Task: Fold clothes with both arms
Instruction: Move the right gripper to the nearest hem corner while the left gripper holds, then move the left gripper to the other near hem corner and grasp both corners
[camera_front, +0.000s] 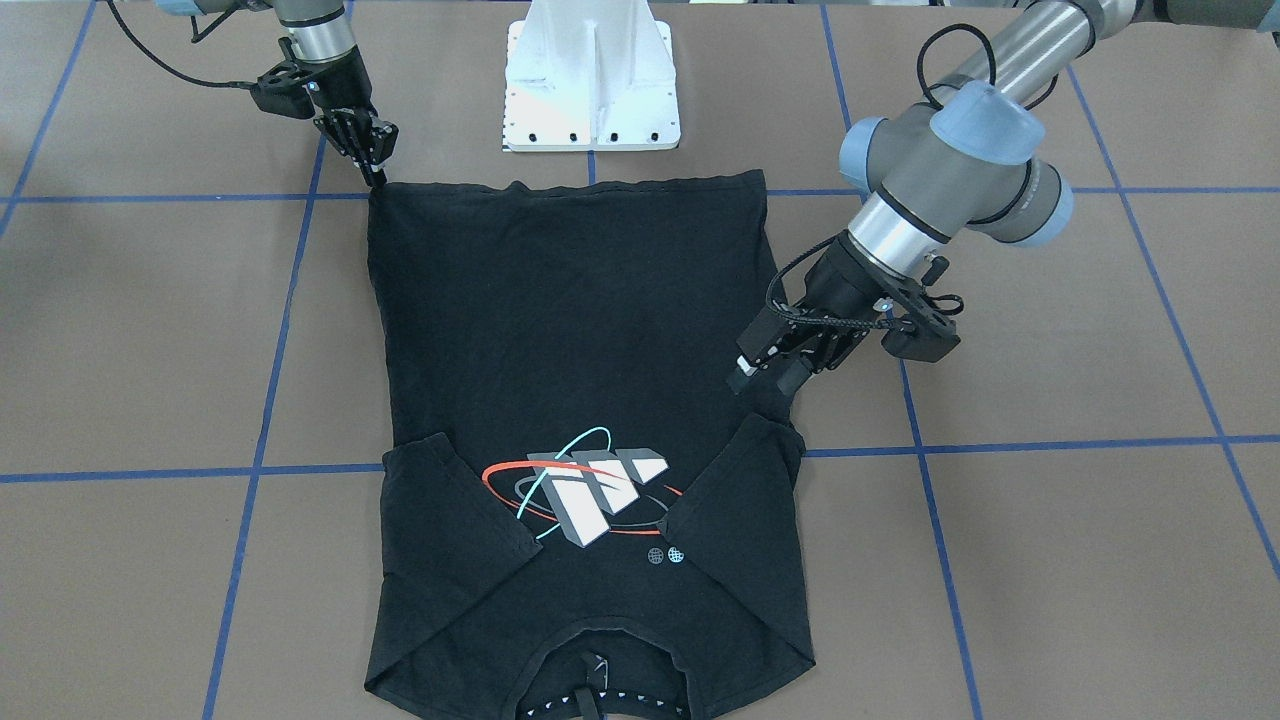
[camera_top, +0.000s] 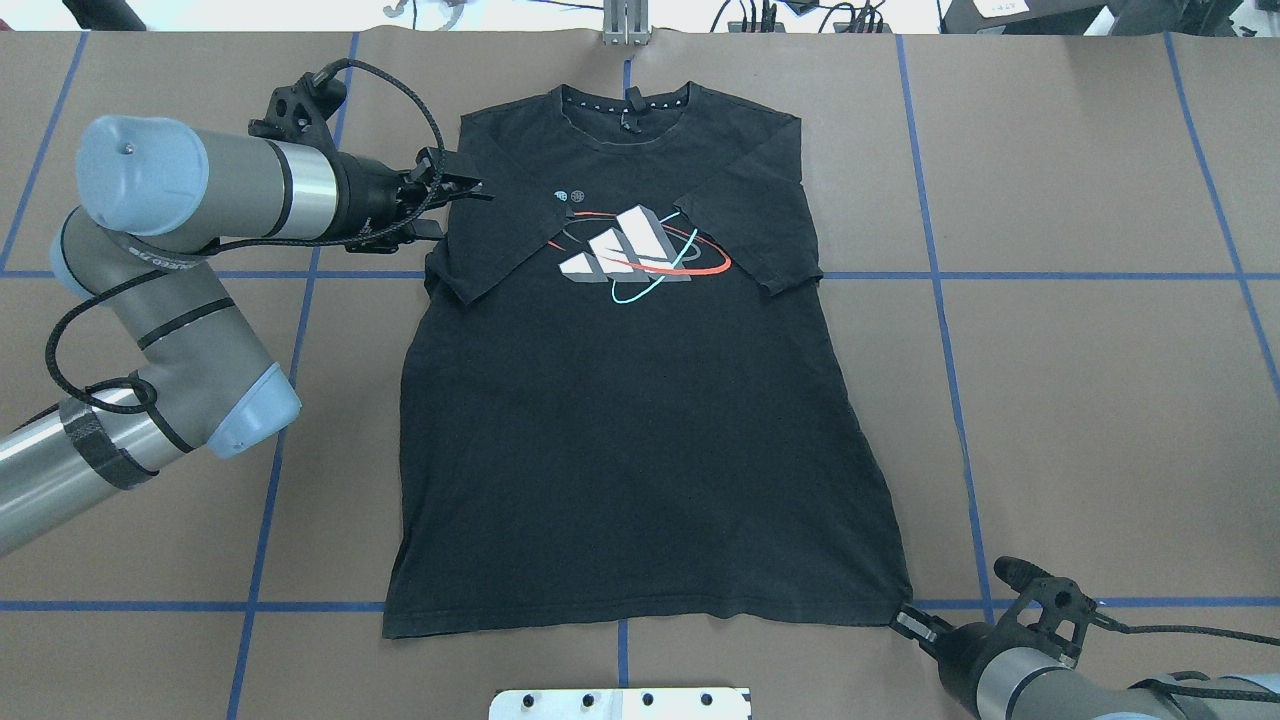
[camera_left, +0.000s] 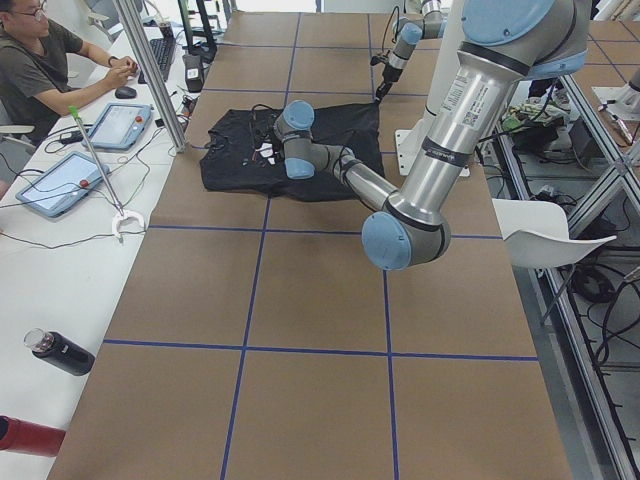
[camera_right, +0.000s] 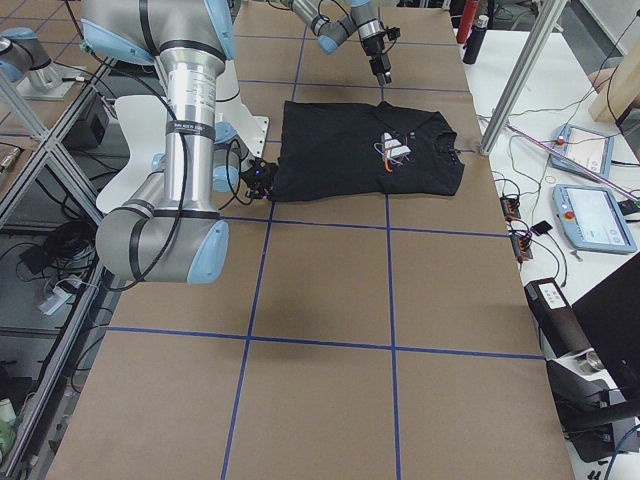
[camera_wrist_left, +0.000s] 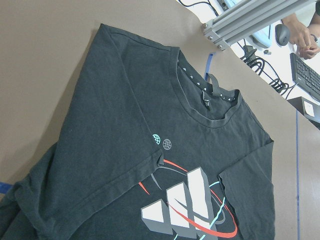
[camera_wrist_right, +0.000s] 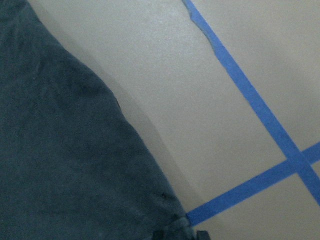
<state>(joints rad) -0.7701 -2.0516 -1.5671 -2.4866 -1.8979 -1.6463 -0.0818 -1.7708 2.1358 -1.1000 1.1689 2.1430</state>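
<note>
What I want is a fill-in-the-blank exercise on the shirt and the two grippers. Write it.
The black shirt lies flat with its graphic facing ____. Both ____ are folded in over its front. The right gripper is at a corner of the shirt's ____. The left gripper is beside a folded sleeve, near the ____ end.
Missing: up; sleeves; hem; collar.

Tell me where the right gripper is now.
Overhead view, bottom right: the right gripper sits at the black T-shirt's hem corner nearest the robot, close to where the blue tape lines cross.
</note>
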